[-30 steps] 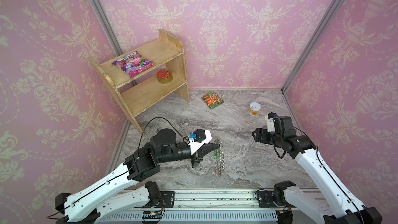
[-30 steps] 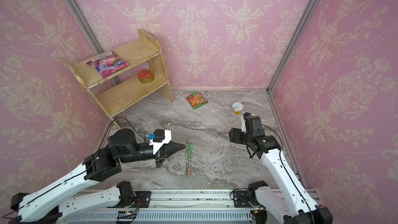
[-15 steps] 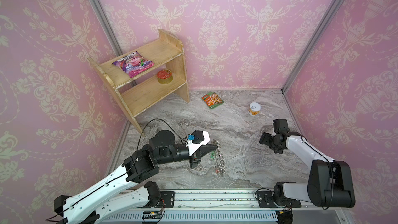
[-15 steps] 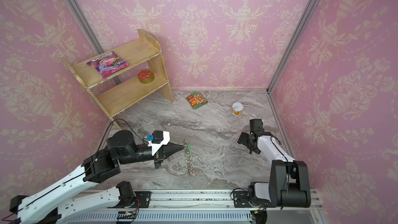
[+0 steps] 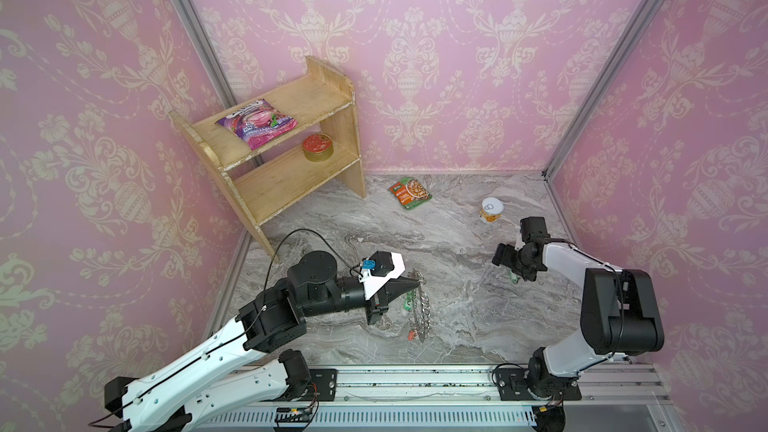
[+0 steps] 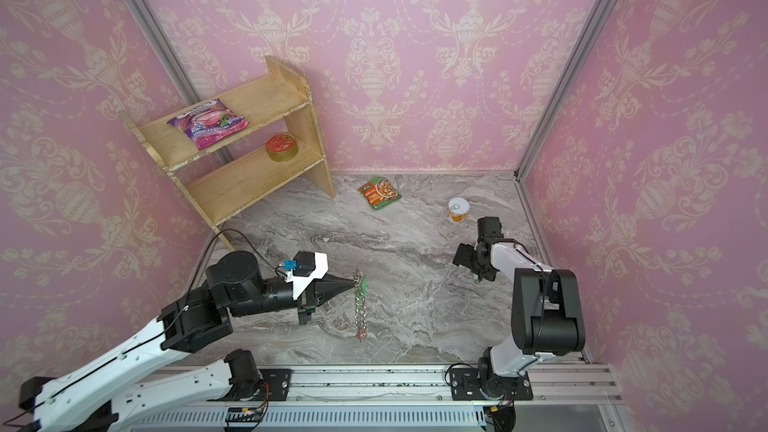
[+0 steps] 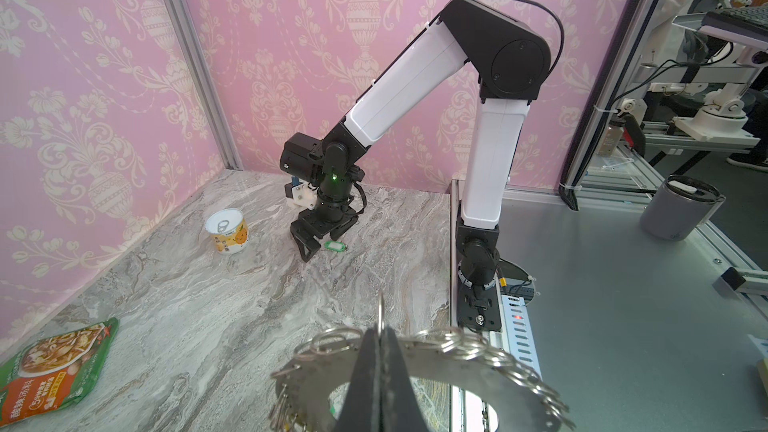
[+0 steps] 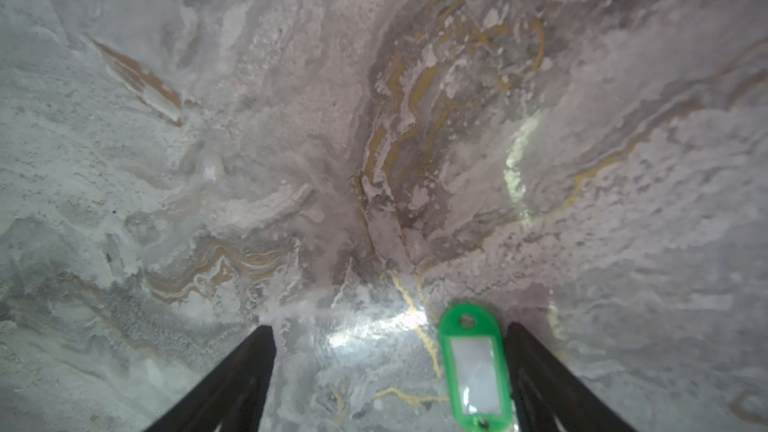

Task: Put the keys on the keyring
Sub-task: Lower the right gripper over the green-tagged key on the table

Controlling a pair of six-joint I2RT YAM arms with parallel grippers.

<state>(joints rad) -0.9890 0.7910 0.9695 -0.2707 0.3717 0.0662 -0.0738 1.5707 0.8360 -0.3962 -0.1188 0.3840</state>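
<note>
Over at the counter's [image 5: 457,326] back-left corner stands a wooden shelf [image 5: 291,184], with a purple snack bag [image 5: 257,122] on its top board and a red-lidded tin [image 5: 317,147] on the lower one.

Toward the front edge, a little left of the middle, the left gripper [image 5: 417,281] reaches in level with its jaws pressed together on the upper rim of the keyring [image 5: 420,309]. In both top views the keyring stands upright and edge-on. Its lower edge hangs clear of the marble. The left wrist view shows the flat grey plate and its silver wire loops [image 7: 469,371] clamped between the black fingers [image 7: 365,367]. A hanging green key [image 5: 409,299] sits just below the grip, and a hanging red key [image 5: 411,335] dangles at the ring's lower end.

Near the middle of the back edge lies a green-orange food packet [image 5: 410,193]. A small pull-tab can [image 5: 491,209] stands upright toward the back-right corner.

Close to the right edge, the right gripper [image 8: 388,328] points down at the marble with its jaws spread wide. A loose green key [image 8: 473,367] lies flat on the counter between them, just beside one finger [image 8: 536,367] and well apart from the other.
</note>
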